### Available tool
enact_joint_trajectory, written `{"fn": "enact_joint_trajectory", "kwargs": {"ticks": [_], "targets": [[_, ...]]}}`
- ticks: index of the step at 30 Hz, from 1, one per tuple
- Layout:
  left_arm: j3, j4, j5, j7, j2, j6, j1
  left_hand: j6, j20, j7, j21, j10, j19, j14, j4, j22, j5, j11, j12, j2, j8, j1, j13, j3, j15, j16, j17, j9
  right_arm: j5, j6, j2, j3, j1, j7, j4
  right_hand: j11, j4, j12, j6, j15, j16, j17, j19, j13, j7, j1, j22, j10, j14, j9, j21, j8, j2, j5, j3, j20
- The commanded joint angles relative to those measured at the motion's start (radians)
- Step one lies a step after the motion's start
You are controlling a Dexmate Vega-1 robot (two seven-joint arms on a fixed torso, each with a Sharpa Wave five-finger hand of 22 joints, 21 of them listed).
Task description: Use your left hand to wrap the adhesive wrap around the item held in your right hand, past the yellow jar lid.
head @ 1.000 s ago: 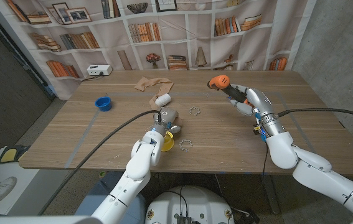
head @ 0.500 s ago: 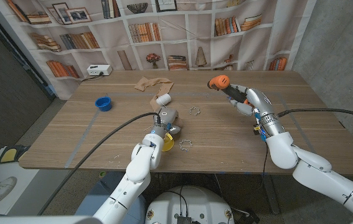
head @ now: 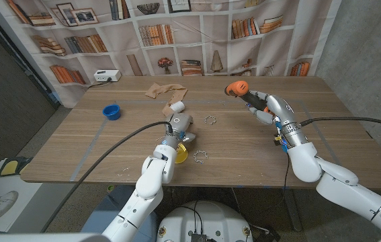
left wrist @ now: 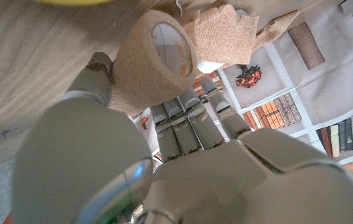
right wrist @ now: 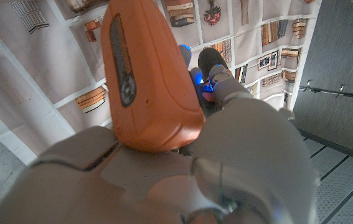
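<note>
My left hand [head: 179, 126] hovers over the table's middle and grips a tan roll of adhesive wrap [left wrist: 154, 62] between thumb and fingers [left wrist: 188, 121]. A loose end of the wrap [left wrist: 223, 34] trails off the roll. The yellow jar lid [head: 180, 155] lies just on the near side of that hand, partly under it. Far to the right, my right hand [head: 269, 107] holds an orange-headed item [head: 236, 88] raised above the table; in the right wrist view its orange body [right wrist: 145, 74] stands out of the hand [right wrist: 226, 155]. A wide stretch of table separates the two hands.
A white cylinder [head: 175, 107] and a crumpled tan cloth [head: 165, 89] lie beyond my left hand. A blue cup [head: 111, 111] stands at the left. Two small metal rings [head: 209, 120] [head: 199, 156] lie near the middle. A white box [head: 107, 76] sits at the far left edge.
My left hand with the roll has shifted slightly upward, still partly over the yellow lid. The right hand and orange item have stayed put.
</note>
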Motion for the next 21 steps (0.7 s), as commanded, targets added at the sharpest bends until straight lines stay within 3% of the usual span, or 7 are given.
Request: {"fn": "enact_joint_trajectory", "kwargs": {"ticks": [1, 4, 5, 10, 12, 21], "targets": [[-0.015, -0.027, -0.02, 0.102, -0.001, -0.001, 0.018, 0.073, -0.011, -0.04, 0.044, 0.021, 0.044, 0.009, 0.002, 0.022, 0.0, -0.013, -0.005, 0.212, -0.005, 0.22, 0.015, -0.011, 0.0, -0.012, 0.001, 0.001, 0.001, 0.003, -0.002, 0.004, -0.006, -0.007, 0.0, -0.005, 0.12, -0.004, 0.058, -0.083, -0.003, 0.0, -0.005, 0.002, -0.047, -0.006, -0.001, 0.01, 0.009, 0.006, 0.093, 0.006, 0.043, -0.001, 0.13, -0.153], [-0.016, -0.028, -0.024, 0.119, 0.0, -0.003, 0.021, 0.069, -0.009, -0.039, 0.147, 0.018, 0.139, 0.014, 0.004, 0.078, -0.001, -0.012, -0.01, 0.22, -0.009, 0.234, 0.024, -0.028, 0.0, -0.028, 0.004, 0.002, 0.0, 0.004, -0.003, 0.005, -0.009, -0.009, -0.002, -0.006, 0.12, -0.004, 0.058, -0.083, -0.004, 0.0, -0.006, 0.002, -0.047, -0.006, -0.004, 0.01, 0.01, 0.006, 0.095, 0.005, 0.043, -0.001, 0.13, -0.153], [-0.017, -0.028, -0.025, 0.126, 0.0, -0.004, 0.022, 0.068, -0.025, -0.043, 0.193, 0.015, 0.173, 0.017, 0.004, 0.106, 0.0, -0.012, -0.012, 0.221, -0.011, 0.24, 0.03, -0.035, 0.0, -0.036, 0.005, 0.002, 0.001, 0.004, -0.003, 0.006, -0.01, -0.009, -0.003, -0.006, 0.12, -0.004, 0.058, -0.083, -0.003, 0.0, -0.006, 0.003, -0.047, -0.006, -0.004, 0.011, 0.01, 0.006, 0.095, 0.006, 0.043, -0.001, 0.13, -0.153], [-0.02, -0.027, -0.033, 0.158, 0.001, -0.007, 0.027, 0.07, -0.039, -0.046, 0.261, 0.018, 0.203, 0.023, 0.005, 0.151, 0.0, -0.013, -0.019, 0.221, -0.012, 0.245, 0.03, -0.046, 0.0, -0.05, 0.007, 0.002, 0.0, 0.004, -0.006, 0.007, -0.012, -0.009, -0.005, -0.006, 0.12, -0.003, 0.058, -0.082, -0.004, -0.001, -0.009, 0.005, -0.047, -0.007, -0.011, 0.011, 0.01, 0.006, 0.101, 0.006, 0.043, -0.001, 0.13, -0.153], [-0.021, -0.029, -0.034, 0.166, 0.002, -0.006, 0.029, 0.069, -0.063, -0.049, 0.314, 0.017, 0.247, 0.028, 0.007, 0.174, 0.001, -0.013, -0.021, 0.221, -0.014, 0.246, 0.037, -0.054, 0.001, -0.059, 0.008, 0.002, 0.0, 0.004, -0.006, 0.008, -0.013, -0.009, -0.005, -0.005, 0.12, -0.003, 0.058, -0.082, -0.005, -0.002, -0.01, 0.007, -0.047, -0.007, -0.014, 0.01, 0.01, 0.006, 0.103, 0.006, 0.043, -0.001, 0.13, -0.153], [-0.035, -0.047, -0.054, 0.185, -0.007, 0.003, 0.037, 0.068, -0.073, -0.052, 0.355, 0.017, 0.273, 0.033, 0.008, 0.187, 0.002, -0.015, -0.026, 0.22, -0.015, 0.247, 0.038, -0.059, 0.001, -0.068, 0.011, 0.003, -0.002, 0.008, -0.007, 0.008, -0.011, -0.009, -0.008, -0.005, 0.12, -0.004, 0.058, -0.083, -0.006, -0.002, -0.013, 0.008, -0.047, -0.008, -0.024, 0.011, 0.009, 0.006, 0.11, 0.006, 0.043, -0.001, 0.131, -0.153]]}}
